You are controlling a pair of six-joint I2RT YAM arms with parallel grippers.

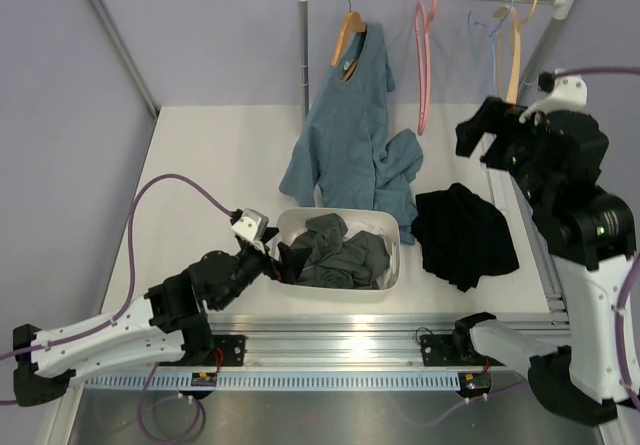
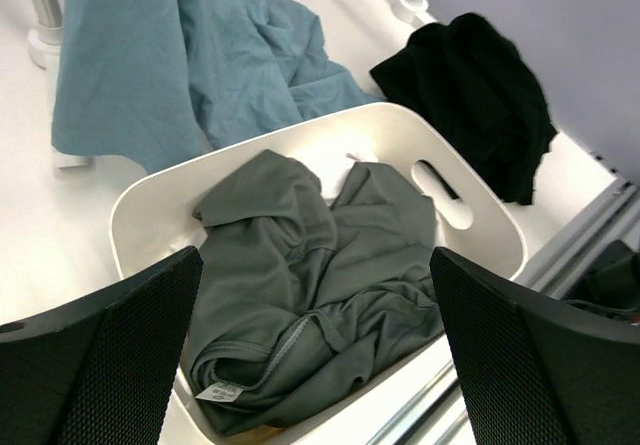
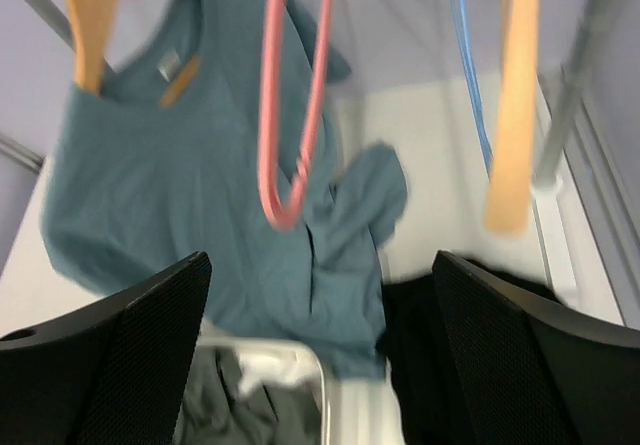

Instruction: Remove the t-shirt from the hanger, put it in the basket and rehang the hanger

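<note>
The black t-shirt [image 1: 463,233] lies crumpled on the table right of the white basket, off any hanger; it also shows in the left wrist view [image 2: 472,95] and the right wrist view [image 3: 440,365]. The pink hanger [image 1: 424,55] hangs bare from the rail, tilted, and shows blurred in the right wrist view [image 3: 290,95]. My right gripper [image 1: 478,135] is open and empty, raised right of the pink hanger and above the shirt. My left gripper [image 1: 270,255] is open and empty at the basket's left edge.
A white basket [image 1: 385,277] holds dark grey clothes [image 2: 310,275]. A blue-grey shirt [image 1: 350,130] hangs on a wooden hanger [image 1: 348,35] and drapes onto the table. A blue wire hanger [image 1: 490,30] and a wooden hanger [image 1: 515,50] hang at the rail's right end.
</note>
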